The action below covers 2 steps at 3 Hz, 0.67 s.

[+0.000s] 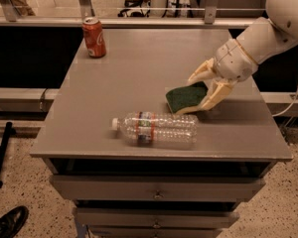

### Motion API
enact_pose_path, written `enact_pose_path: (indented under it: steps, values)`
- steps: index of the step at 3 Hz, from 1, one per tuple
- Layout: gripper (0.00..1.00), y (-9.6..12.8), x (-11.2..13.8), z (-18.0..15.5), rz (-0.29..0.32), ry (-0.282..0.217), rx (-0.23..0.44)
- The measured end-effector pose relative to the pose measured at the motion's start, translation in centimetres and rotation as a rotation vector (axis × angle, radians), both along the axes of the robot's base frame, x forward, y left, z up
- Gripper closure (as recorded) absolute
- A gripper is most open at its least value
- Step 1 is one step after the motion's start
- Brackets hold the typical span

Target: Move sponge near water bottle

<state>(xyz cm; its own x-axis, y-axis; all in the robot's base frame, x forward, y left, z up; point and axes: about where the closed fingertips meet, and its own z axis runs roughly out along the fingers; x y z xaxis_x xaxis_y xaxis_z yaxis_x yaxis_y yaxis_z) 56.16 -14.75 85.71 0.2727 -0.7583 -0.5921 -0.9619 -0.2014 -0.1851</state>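
The sponge (184, 98), dark green on top with a pale yellow edge, sits low on the grey table (139, 68) at the right, just behind the cap-less end of the water bottle (156, 128). The clear bottle lies on its side near the front edge, white cap pointing left, with a red-and-blue label band. My gripper (196, 94) comes in from the right. Its two pale fingers (216, 95) stand on either side of the sponge and touch its far and near-right edges. A narrow gap separates sponge and bottle.
A red soda can (94, 36) stands upright at the table's back left corner. Drawers sit below the front edge (154, 195). A railing and glass run behind the table. A shoe (7, 223) shows on the floor at the lower left.
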Motion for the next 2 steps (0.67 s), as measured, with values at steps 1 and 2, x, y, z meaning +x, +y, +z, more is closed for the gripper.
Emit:
enact_pose_path:
  steps: [1,2]
  values:
    - [0.42,-0.51,0.51,-0.03,0.007,-0.005,-0.022]
    - [0.11,-0.88,0.72,-0.12,0.017,-0.006,-0.041]
